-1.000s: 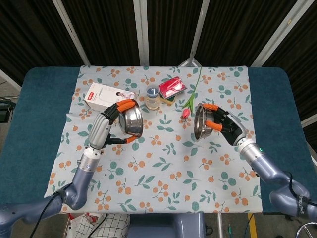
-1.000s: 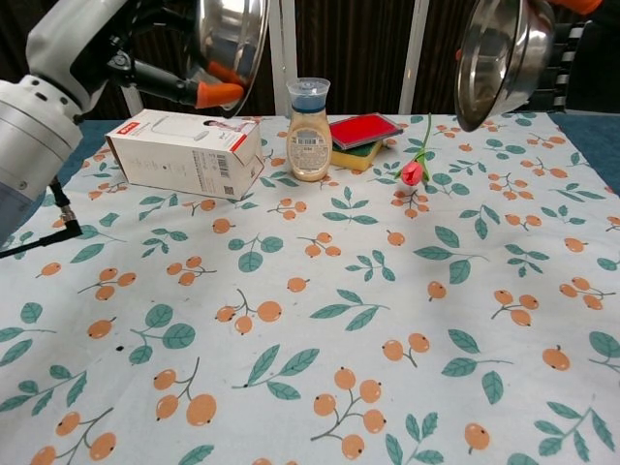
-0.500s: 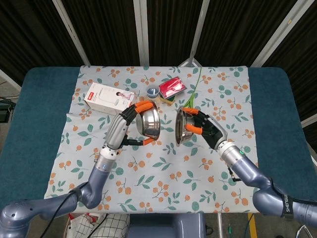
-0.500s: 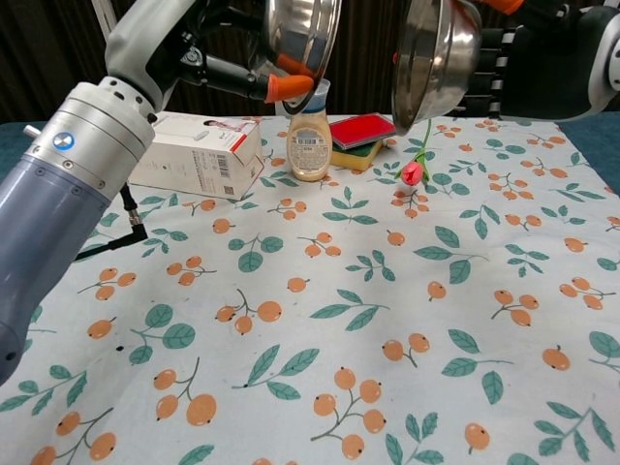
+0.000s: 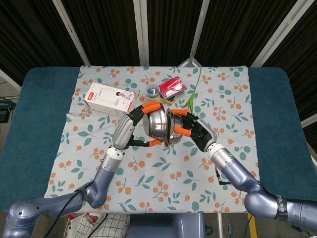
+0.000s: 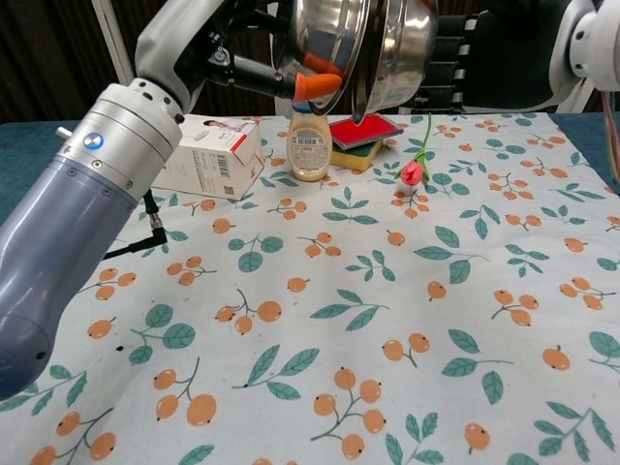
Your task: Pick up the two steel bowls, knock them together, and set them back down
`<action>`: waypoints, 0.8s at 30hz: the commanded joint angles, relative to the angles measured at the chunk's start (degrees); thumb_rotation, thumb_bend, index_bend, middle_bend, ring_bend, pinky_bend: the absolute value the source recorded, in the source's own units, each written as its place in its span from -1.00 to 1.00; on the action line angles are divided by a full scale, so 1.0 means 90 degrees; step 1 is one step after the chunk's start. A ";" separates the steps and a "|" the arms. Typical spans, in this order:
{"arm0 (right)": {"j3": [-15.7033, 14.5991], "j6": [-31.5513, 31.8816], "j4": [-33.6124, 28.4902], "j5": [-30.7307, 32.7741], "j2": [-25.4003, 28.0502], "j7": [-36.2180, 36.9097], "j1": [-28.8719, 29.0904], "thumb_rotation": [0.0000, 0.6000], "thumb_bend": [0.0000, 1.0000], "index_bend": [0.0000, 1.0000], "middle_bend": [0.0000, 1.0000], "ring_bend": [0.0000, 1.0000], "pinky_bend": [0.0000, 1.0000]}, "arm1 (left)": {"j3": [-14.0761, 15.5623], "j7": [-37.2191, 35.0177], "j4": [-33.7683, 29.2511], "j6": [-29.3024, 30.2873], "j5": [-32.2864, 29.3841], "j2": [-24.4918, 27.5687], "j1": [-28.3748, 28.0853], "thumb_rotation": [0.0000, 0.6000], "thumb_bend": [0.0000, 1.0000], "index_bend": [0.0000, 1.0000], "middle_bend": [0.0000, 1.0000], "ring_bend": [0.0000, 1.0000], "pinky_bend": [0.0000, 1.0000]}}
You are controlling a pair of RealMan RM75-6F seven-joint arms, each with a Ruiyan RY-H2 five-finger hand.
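Note:
Two steel bowls are held in the air over the middle of the table, tipped on their sides. My left hand (image 5: 131,130) grips the left bowl (image 5: 157,124) and my right hand (image 5: 195,130) grips the right bowl (image 5: 171,130). The two bowls touch where they meet. In the chest view the left bowl (image 6: 329,39) and the right bowl (image 6: 402,44) overlap at the top of the frame, with the left hand (image 6: 262,58) and the right hand (image 6: 484,58) on either side.
On the flowered cloth (image 5: 163,173) stand a white box (image 5: 109,97), a sauce bottle (image 6: 310,131), a red case on a sponge (image 5: 172,88) and a red tulip (image 6: 415,165), all behind the bowls. Blue table edges (image 5: 39,124) flank the cloth.
Both hands moved inward toward each other with their bowls. The gap between the bowls has closed and they now touch.

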 commanded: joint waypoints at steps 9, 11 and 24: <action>0.0263 -0.0080 -0.0270 0.0167 0.0114 -0.0315 -0.0288 1.00 0.18 0.93 0.79 1.00 1.00 | -0.0142 -0.0334 0.0580 -0.0061 -0.0112 -0.0359 -0.0294 1.00 -0.51 -0.35 0.00 -0.24 0.05; 0.0295 -0.0090 -0.0279 0.0195 0.0120 -0.0386 -0.0333 1.00 0.18 0.93 0.80 1.00 1.00 | -0.0170 -0.0272 0.0708 -0.0023 -0.0124 -0.0422 -0.0337 1.00 -0.51 -0.35 0.00 -0.24 0.05; 0.0489 -0.0452 -0.0231 0.0217 0.0000 -0.0523 -0.0535 1.00 0.18 0.93 0.80 1.00 1.00 | -0.0136 -0.0041 0.0764 -0.0217 -0.0244 -0.0462 -0.0476 1.00 -0.51 -0.36 0.00 -0.25 0.04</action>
